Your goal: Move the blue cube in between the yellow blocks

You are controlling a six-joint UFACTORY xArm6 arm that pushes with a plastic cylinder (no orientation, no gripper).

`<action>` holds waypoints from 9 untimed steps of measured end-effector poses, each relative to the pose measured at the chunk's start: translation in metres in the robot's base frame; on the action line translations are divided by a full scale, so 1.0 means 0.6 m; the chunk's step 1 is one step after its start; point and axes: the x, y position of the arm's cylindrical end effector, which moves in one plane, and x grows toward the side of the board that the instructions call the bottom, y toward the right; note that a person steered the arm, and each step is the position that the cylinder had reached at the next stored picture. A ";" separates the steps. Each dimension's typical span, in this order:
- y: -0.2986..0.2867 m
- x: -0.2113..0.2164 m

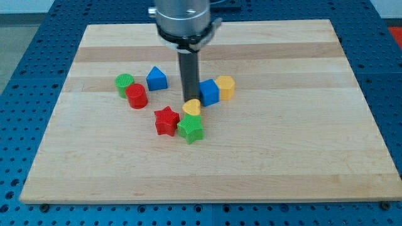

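The blue cube [208, 92] sits near the board's middle, touching the yellow hexagonal block [225, 87] on its right. A second yellow block, heart-shaped [192, 107], lies just below and left of the cube. My tip [189, 100] stands at the cube's left side, right above the yellow heart and close against both. The rod [188, 75] comes straight down from the view's top.
A red star [166, 120] and a green star [190, 128] lie just below the yellow heart. A blue house-shaped block [156, 78], a green cylinder [124, 83] and a red cylinder [136, 96] sit to the left. The wooden board [282, 150] rests on a blue pegboard.
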 end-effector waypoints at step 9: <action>0.018 0.046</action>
